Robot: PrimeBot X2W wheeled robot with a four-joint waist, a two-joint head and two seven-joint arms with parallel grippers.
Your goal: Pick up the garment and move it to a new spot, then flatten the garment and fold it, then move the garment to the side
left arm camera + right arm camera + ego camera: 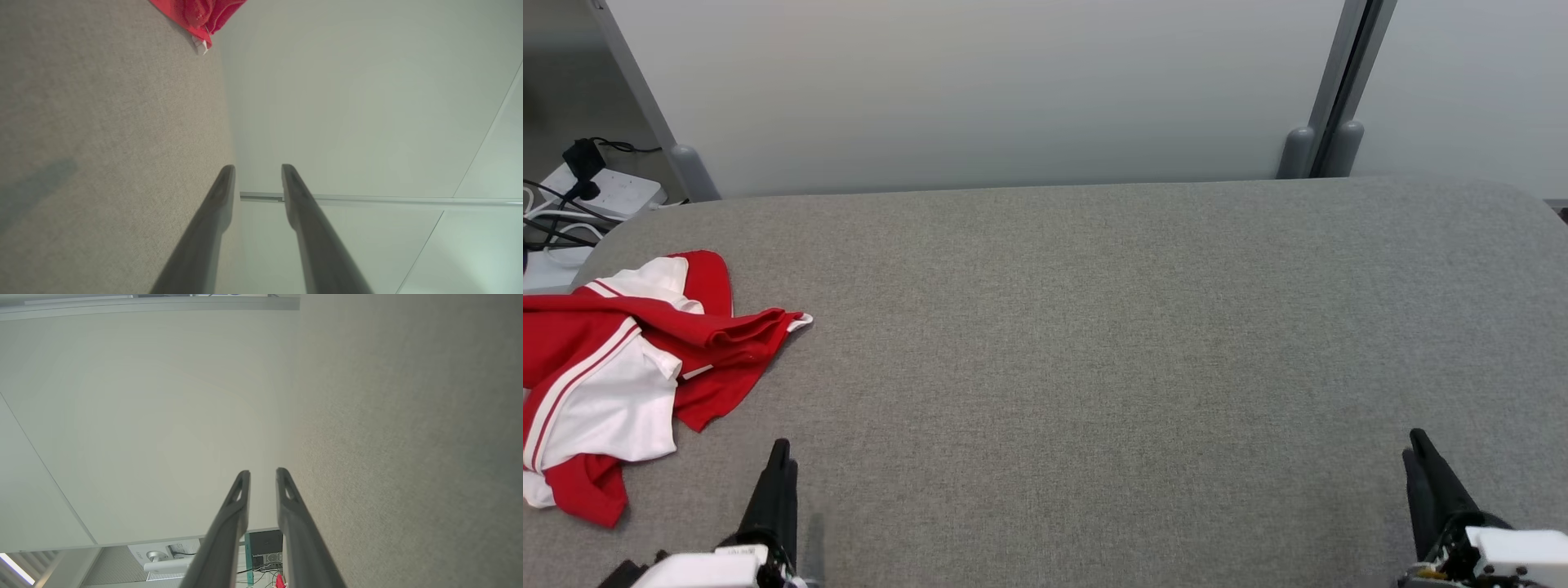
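Note:
The garment (621, 367), red with white panels and stripes, lies crumpled at the left edge of the grey fabric table (1094, 327). One red corner of the garment (200, 12) shows at the top of the left wrist view. My left gripper (781, 449) hovers low at the front, just right of the garment and apart from it. In its wrist view the left gripper (258, 167) has a clear gap between its fingers, with nothing in it. My right gripper (1418, 441) is at the front right, far from the cloth. Seen from its own wrist, the right gripper (263, 472) is narrowly open and empty.
A pale partition wall (1013, 90) runs along the table's far edge, with grey posts (1327, 147) at the back right. A white power strip with dark cables (605, 192) lies beyond the table's far left corner.

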